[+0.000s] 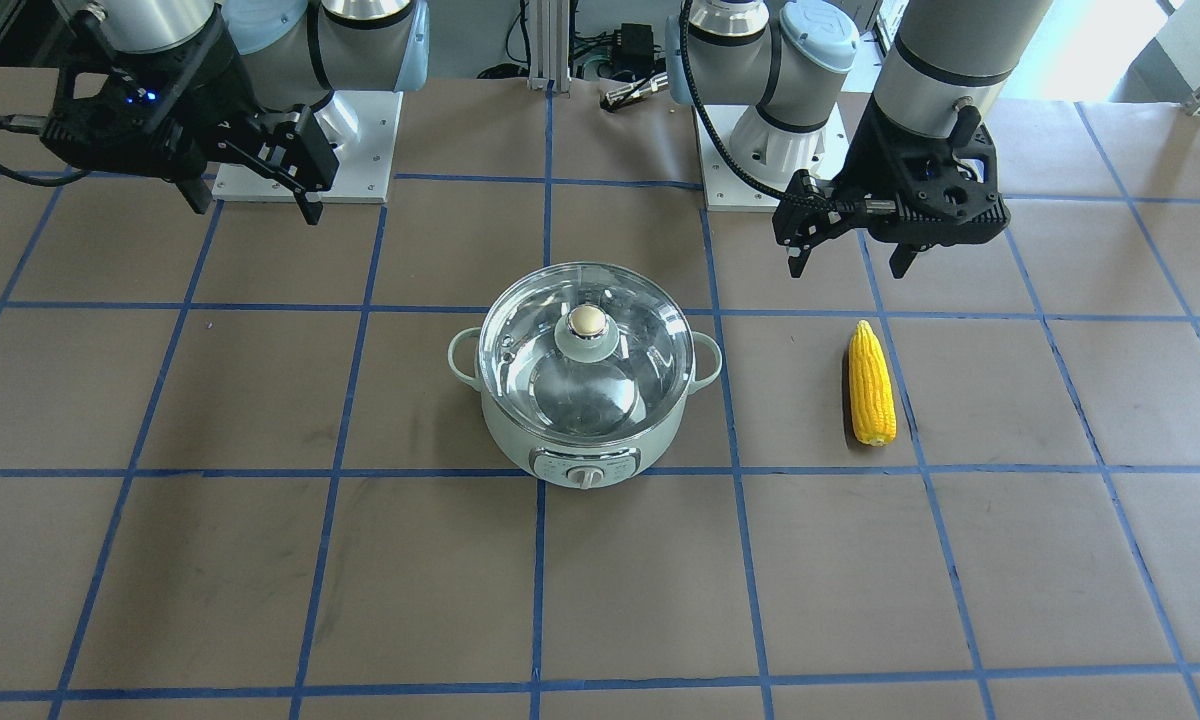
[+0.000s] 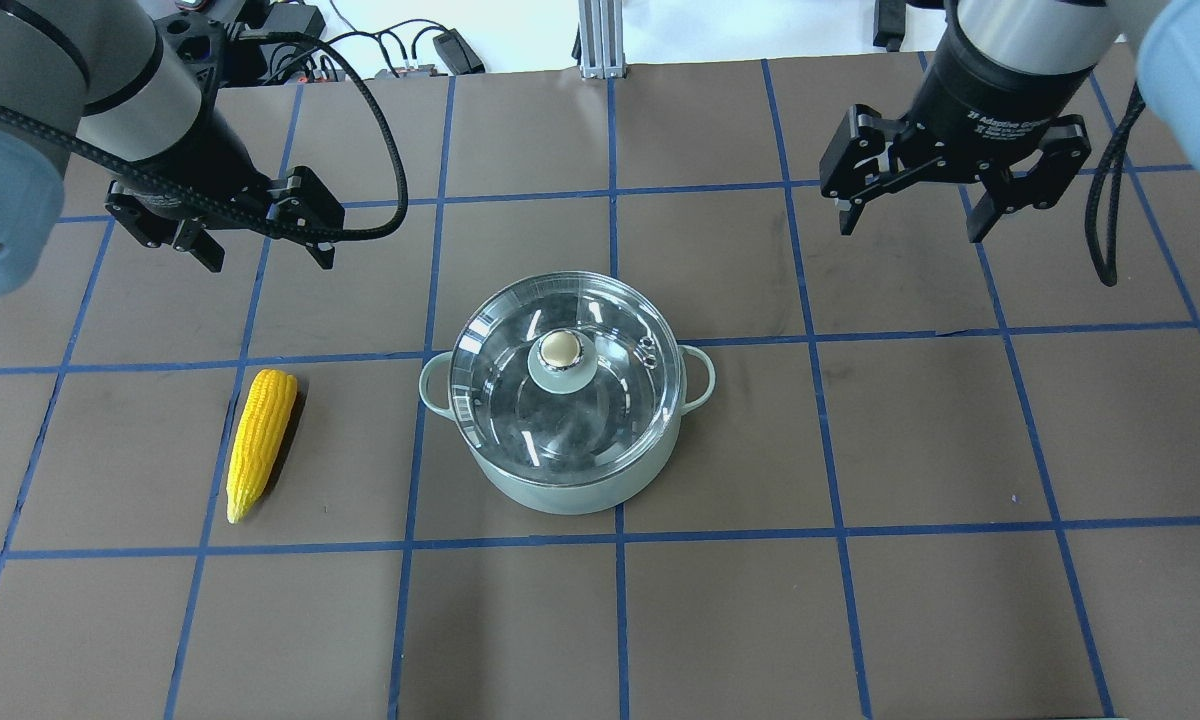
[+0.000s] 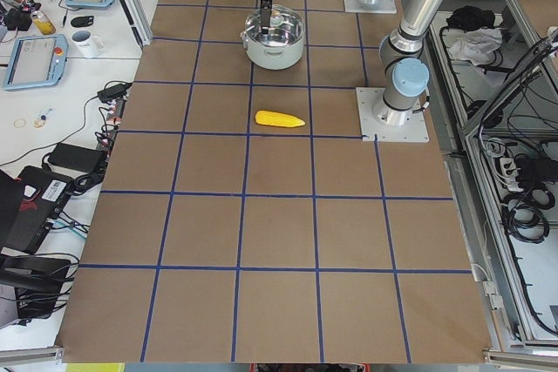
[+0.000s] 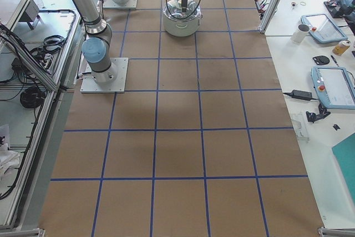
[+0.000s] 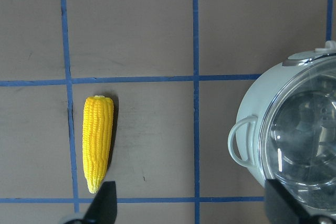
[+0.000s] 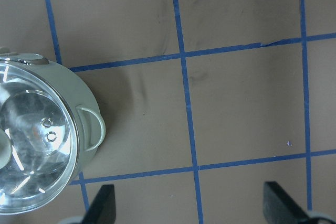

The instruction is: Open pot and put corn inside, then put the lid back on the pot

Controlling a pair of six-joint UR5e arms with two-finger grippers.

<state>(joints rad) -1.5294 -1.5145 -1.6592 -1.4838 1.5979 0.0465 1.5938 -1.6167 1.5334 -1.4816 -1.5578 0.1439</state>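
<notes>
The pale mint-green pot [image 2: 560,487] stands mid-table with the clear glass lid [image 2: 520,405] seated on it; its dial [image 1: 587,476] faces away from me. The yellow corn [image 2: 257,440] lies flat on the table to the pot's left, also in the left wrist view [image 5: 97,142]. My left gripper [image 2: 265,255] is open and empty, in the air on the corn's side of the pot. My right gripper [image 2: 912,228] is open and empty, in the air to the far right of the pot. In the right wrist view the pot's handle [image 6: 93,128] shows at the left.
The table is brown paper with a blue tape grid [image 2: 615,190]. Both arm bases [image 1: 770,150] stand on plates at my edge. Tablets, a mug and cables lie on side benches [image 3: 52,41] beyond the table.
</notes>
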